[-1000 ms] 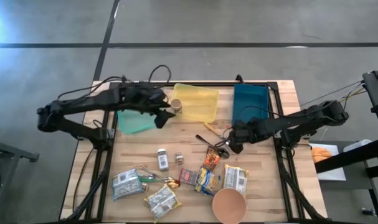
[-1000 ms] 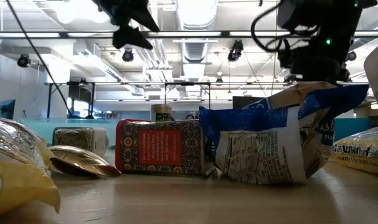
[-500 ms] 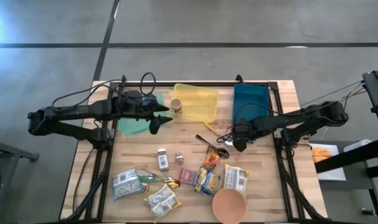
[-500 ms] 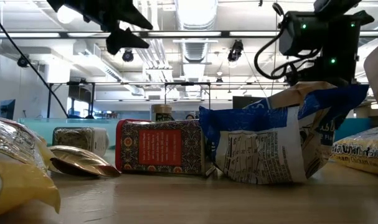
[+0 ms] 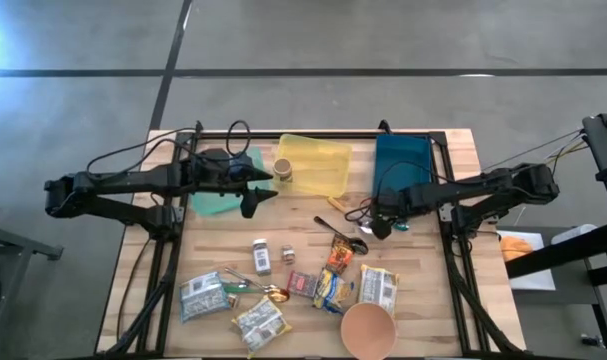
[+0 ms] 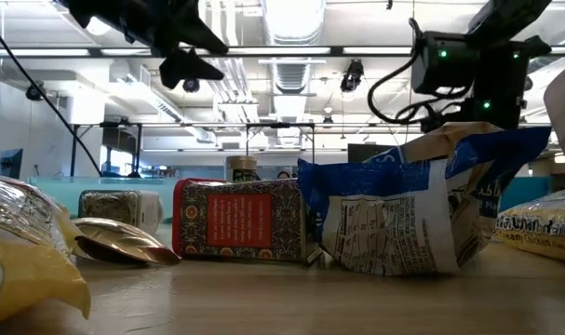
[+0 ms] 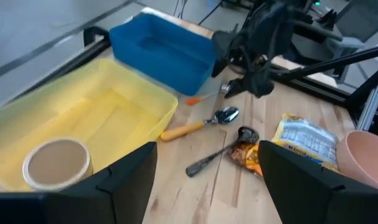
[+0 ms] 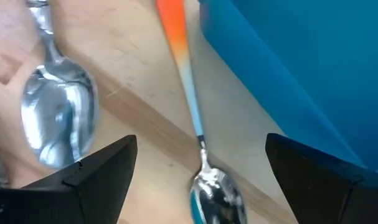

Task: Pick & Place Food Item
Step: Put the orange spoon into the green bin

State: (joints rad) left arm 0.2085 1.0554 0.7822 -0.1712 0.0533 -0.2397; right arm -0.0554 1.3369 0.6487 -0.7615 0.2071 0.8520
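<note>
Left hand (image 5: 266,186): fingers spread, empty, hovering beside the yellow tray (image 5: 315,164).
Right hand (image 5: 380,226): wide open, pointing down; spoons (image 8: 56,111) directly beneath.
Food packets (image 5: 340,256): just beyond it.
Advice: centre over one packet, avoiding cutlery.

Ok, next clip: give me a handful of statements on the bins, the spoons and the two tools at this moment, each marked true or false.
1. The yellow bin sits between the green bin and the blue bin. True.
2. The right tool is shut on a spoon. False: its fingers are open, hovering over the orange-handled spoon beside the blue bin.
3. The left tool holds the paper cup. False: it is open and empty; the cup stands at the yellow bin's edge.
4. The blue bin holds food packets. False: it looks empty; the packets lie on the table.
5. A pink bowl sits near the table's front edge. True.
</note>
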